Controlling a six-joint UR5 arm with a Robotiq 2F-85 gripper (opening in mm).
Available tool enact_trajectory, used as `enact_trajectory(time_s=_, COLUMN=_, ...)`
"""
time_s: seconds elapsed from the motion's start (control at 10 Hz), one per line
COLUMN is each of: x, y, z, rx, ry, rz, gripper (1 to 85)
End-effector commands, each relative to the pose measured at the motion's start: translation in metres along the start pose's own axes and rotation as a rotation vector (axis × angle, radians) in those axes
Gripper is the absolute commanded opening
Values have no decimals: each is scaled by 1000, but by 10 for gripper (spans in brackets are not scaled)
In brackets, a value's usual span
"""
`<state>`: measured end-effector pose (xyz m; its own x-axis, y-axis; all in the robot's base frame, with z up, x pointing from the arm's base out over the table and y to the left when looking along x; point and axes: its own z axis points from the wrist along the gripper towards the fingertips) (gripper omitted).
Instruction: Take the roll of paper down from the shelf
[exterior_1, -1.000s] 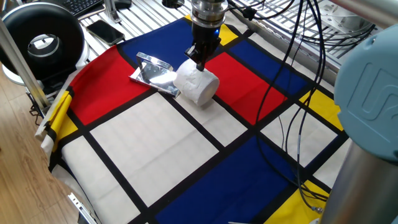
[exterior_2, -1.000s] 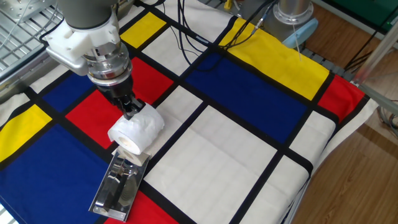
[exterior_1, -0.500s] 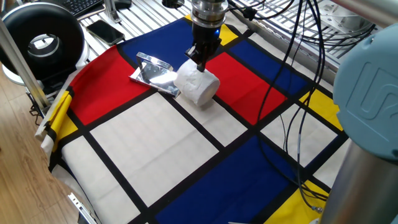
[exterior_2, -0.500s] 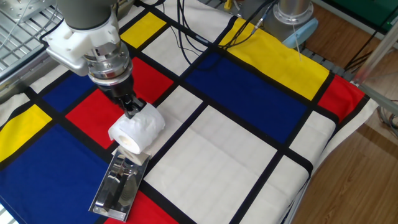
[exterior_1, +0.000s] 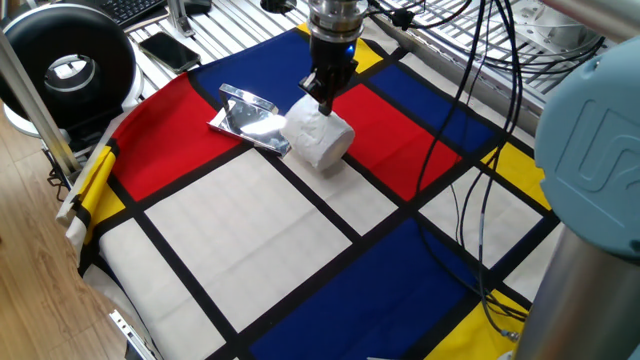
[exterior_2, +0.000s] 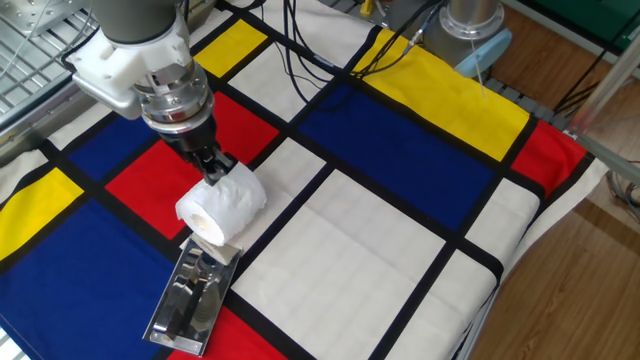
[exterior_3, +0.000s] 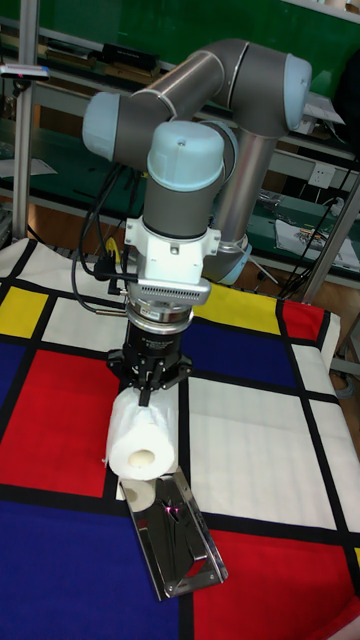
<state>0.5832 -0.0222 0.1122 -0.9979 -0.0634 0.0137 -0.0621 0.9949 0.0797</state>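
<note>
The white roll of paper (exterior_1: 318, 138) (exterior_2: 222, 205) (exterior_3: 143, 441) lies on its side with its hollow core facing the shelf. My gripper (exterior_1: 323, 101) (exterior_2: 212, 171) (exterior_3: 150, 392) comes down from above and is shut on the paper at the middle of the roll's top. The shelf (exterior_1: 245, 116) (exterior_2: 190, 296) (exterior_3: 176, 541) is a small shiny silver platform on the chequered cloth. The roll's open end is right at the shelf's near end. Whether the roll rests on the cloth or hangs just above it cannot be told.
A large black round device (exterior_1: 68, 68) and a black phone (exterior_1: 168, 50) sit beyond the cloth's corner. Black cables (exterior_1: 470, 240) trail over the cloth towards the arm's base (exterior_1: 590, 200). The cloth's edge (exterior_1: 95, 215) drops off at the left.
The gripper and the roll have crept slightly away from the shelf. The shelf has stayed where it was.
</note>
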Motion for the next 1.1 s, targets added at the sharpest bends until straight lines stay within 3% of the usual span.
enact_trajectory(time_s=0.0, x=0, y=7, z=-11, rx=-21, ry=6, rz=4, gripper=13)
enact_trajectory(time_s=0.2, x=1, y=8, z=-12, rx=-26, ry=13, rz=10, gripper=13)
enact_trajectory(time_s=0.3, x=0, y=15, z=-11, rx=-59, ry=8, rz=-12, gripper=147)
enact_trajectory(time_s=0.4, x=-1, y=27, z=-12, rx=-117, ry=-3, rz=-59, gripper=570)
enact_trajectory(time_s=0.5, x=-2, y=31, z=-13, rx=-141, ry=-7, rz=-83, gripper=740)
enact_trajectory(time_s=0.6, x=-2, y=30, z=-13, rx=-138, ry=-7, rz=-90, gripper=743)
enact_trajectory(time_s=0.8, x=-3, y=27, z=-12, rx=-129, ry=-12, rz=-117, gripper=850)
enact_trajectory(time_s=1.0, x=-5, y=21, z=-12, rx=-103, ry=-19, rz=-130, gripper=850)
